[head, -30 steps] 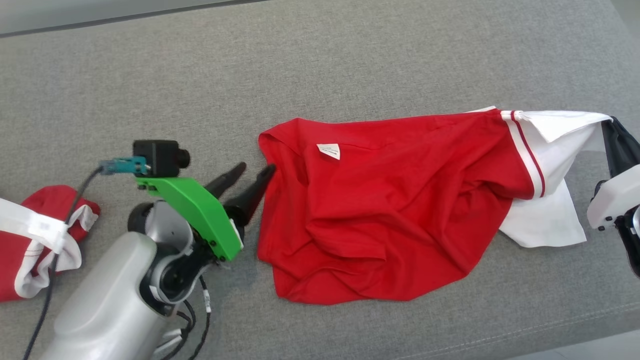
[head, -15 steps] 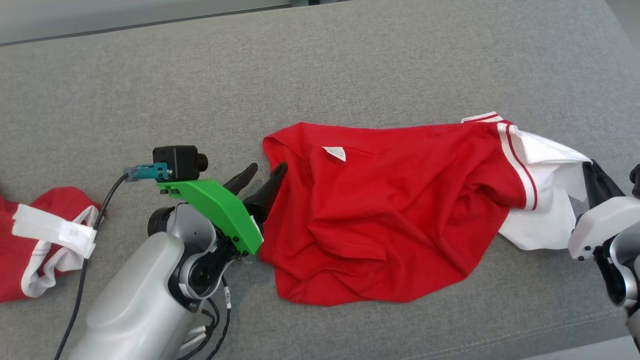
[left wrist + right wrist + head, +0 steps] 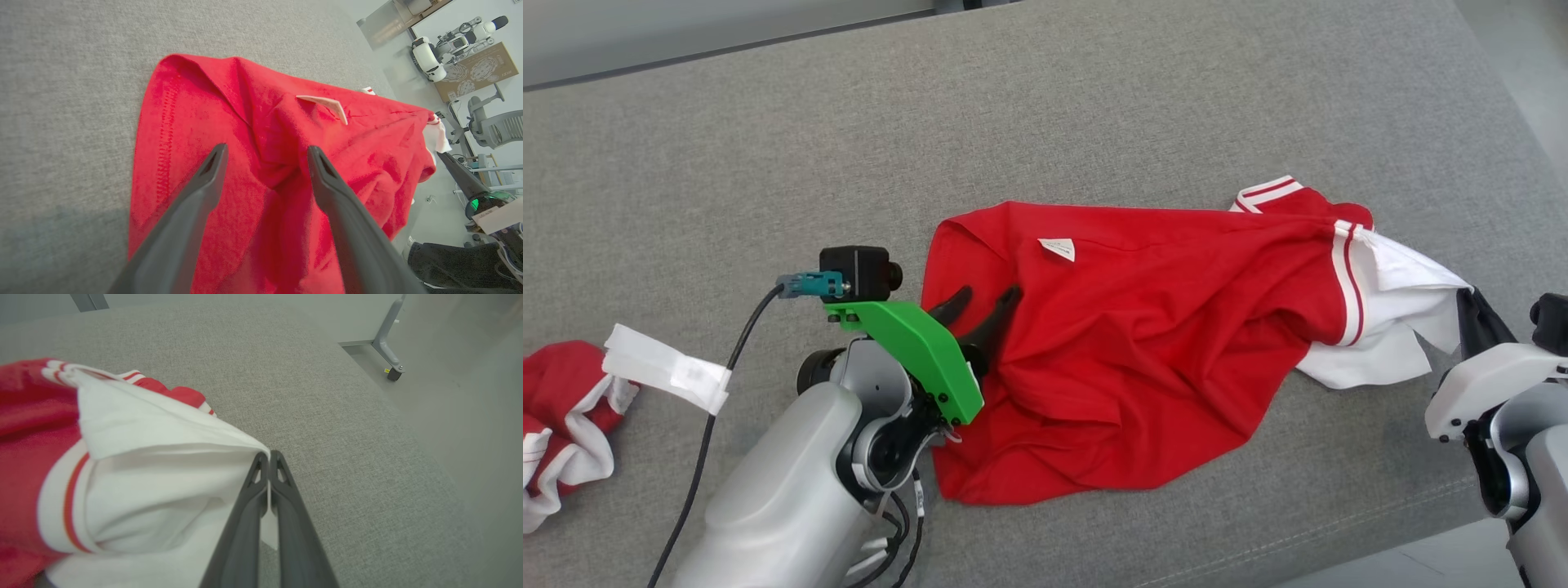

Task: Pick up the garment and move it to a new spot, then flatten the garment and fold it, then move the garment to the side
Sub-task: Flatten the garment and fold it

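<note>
Beyond the garment (image 3: pixel 1143 343), open grey cushion (image 3: pixel 1013 106) gives free passage; left of the garment, a crumpled red-and-white cloth (image 3: pixel 564 425) obstructs; on its near side, a narrow cushion strip.

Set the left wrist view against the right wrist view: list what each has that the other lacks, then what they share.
Left wrist view: the left gripper, open over the garment, its white label, an office chair. Right wrist view: a castor on a stand leg. Shared: the red garment, grey cushion, and the right gripper, shut on white fabric.
</note>
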